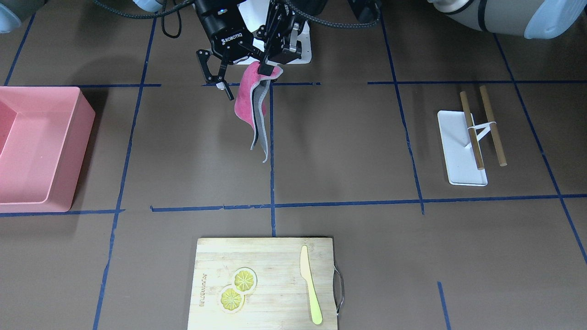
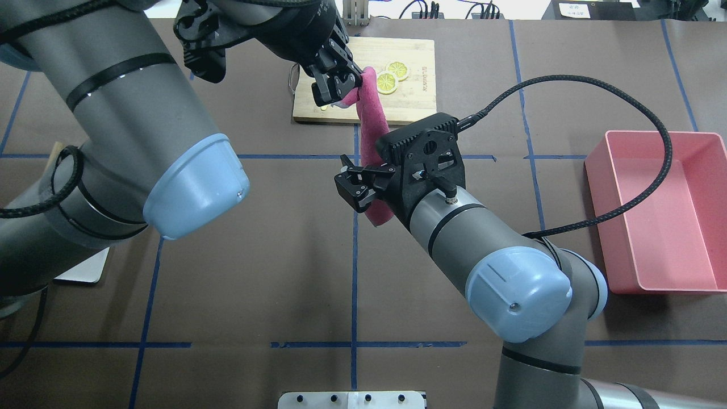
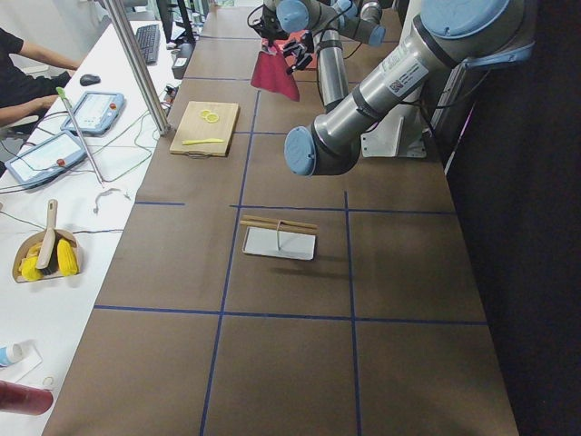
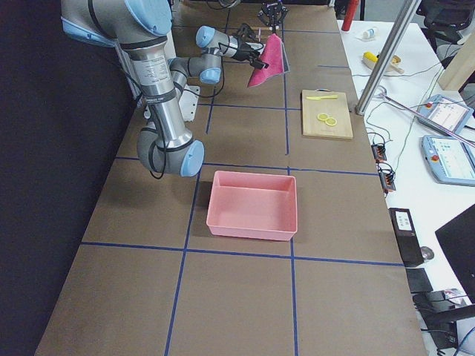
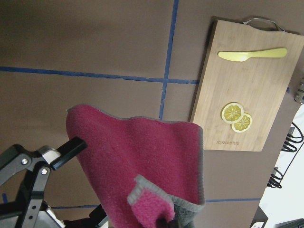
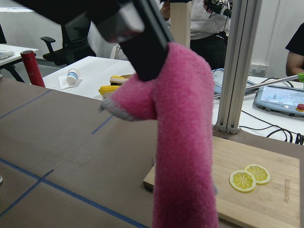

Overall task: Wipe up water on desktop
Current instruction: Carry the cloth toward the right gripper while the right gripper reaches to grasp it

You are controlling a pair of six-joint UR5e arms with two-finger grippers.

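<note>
The brown counter (image 1: pixel 344 146) fills the frame, and I can make out no water on it. At upper centre a pink cloth (image 1: pixel 250 103) hangs clear above it, its top pinched in the clenched left gripper (image 1: pixel 267 69). Just left of the cloth, the right gripper (image 1: pixel 218 82) stands released, grasping nothing. Wiping seems not yet begun. Next, the right gripper must close on the cloth and the left let go.
</note>
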